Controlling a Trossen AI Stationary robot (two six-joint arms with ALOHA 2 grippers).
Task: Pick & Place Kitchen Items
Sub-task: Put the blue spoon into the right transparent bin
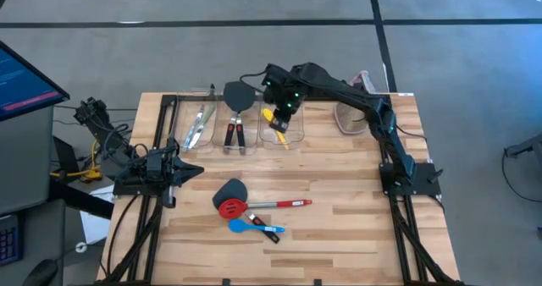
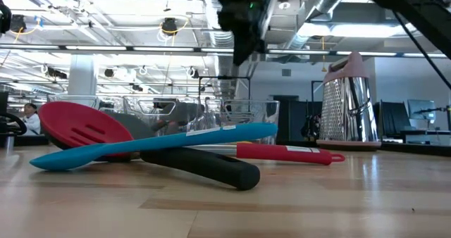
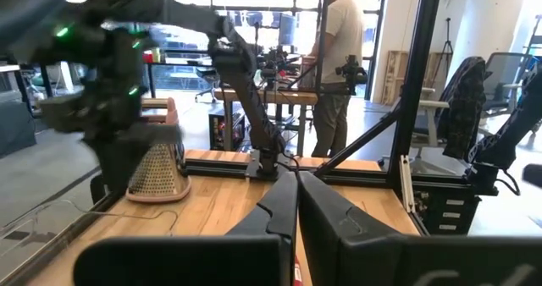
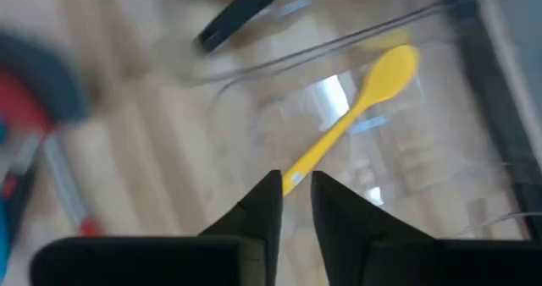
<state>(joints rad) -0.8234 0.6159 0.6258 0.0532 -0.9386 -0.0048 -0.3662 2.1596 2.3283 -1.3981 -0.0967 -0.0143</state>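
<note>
While hanging over the rightmost of three clear bins (image 1: 292, 138) at the far side of the bench (image 1: 356, 210), right end effector (image 1: 284, 121) covers part of one yellow spoon (image 4: 373, 91). Nearly closed and still closing; cannot tell whether hold is kept on the spoon's handle end, which runs in under the tip. Spoon itself: plain yellow, oval bowl, slim straight handle; lies inside that bin, long axis slanted, bowl toward the far edge, handle end toward the near edge.

Middle bin: dark grey spatula head (image 1: 237, 94) sticking out past the far rim, two black-red handles (image 1: 236, 135) side by side, long axes running far to near. Left bin: thin silvery-green tools (image 1: 199, 125), also lengthwise far to near; count not clear.

On the open bench, three utensils in a loose pile:
- One dark grey spatula (image 1: 230, 189), head away from the near edge, black handle slanting under the others.
- One red slotted spoon (image 1: 232, 207), head leftward, red handle pointing right.
- One blue spoon (image 1: 246, 227), bowl leftward, handle pointing right, crossing over the spatula's handle.

One pink-topped grater (image 1: 351, 117) beside the right arm. Left end effector (image 1: 190, 171), closed tight and empty, parked at the bench's left edge.
</note>
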